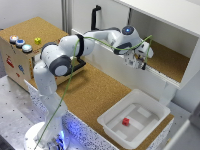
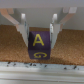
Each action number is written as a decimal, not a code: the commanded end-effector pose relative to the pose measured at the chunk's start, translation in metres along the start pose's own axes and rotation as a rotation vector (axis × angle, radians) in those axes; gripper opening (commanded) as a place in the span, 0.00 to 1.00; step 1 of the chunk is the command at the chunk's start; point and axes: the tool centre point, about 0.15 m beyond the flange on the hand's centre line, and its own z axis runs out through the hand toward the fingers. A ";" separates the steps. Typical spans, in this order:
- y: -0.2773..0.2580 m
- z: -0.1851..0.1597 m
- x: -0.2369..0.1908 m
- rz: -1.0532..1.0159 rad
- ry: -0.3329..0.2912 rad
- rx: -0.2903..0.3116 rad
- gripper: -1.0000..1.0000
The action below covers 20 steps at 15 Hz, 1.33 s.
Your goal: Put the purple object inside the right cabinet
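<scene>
Over at the exterior view's lower left, the white robot arm (image 1: pixel 75 50) stretches from its base across a cork-covered counter (image 1: pixel 95 92) and reaches into the right cabinet (image 1: pixel 172 60), a big white-walled box with a cork-brown floor. Its gripper (image 1: pixel 136 61) hangs just past the cabinet's front lip, low over that floor.

From the wrist view, the purple block (image 2: pixel 39 45) sits squarely between the two fingers (image 2: pixel 24 30), which press against its sides, so the jaws are clamped on it. Yellow letters show on the block: an A on the upper face and what looks like a G on the face below. Brown cork spreads around and behind it, and a pale strip with dark speckling runs along the near edge. Whether the block's underside touches the cork or hangs a little above it, I cannot tell.

A green cable (image 1: pixel 87 47) loops along the arm from the base up to the wrist. Near the counter's front end sits a white plastic tray (image 1: pixel 112 122) with a small red cube (image 1: pixel 126 121) lying in it, well apart from the gripper. On the exterior view's left stands a smaller cork-topped box (image 1: pixel 45 27) carrying round coloured buttons (image 1: pixel 20 43) and a small yellow piece (image 1: pixel 37 40) on its top.
</scene>
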 end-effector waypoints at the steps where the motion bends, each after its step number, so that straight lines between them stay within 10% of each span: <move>1: 0.024 0.036 0.043 -0.030 -0.021 0.099 0.00; 4: 0.020 0.039 0.062 -0.044 -0.060 0.108 0.00; 5: 0.016 0.037 0.062 -0.037 -0.053 0.114 1.00; 20: -0.018 -0.084 -0.035 -0.125 -0.056 0.068 1.00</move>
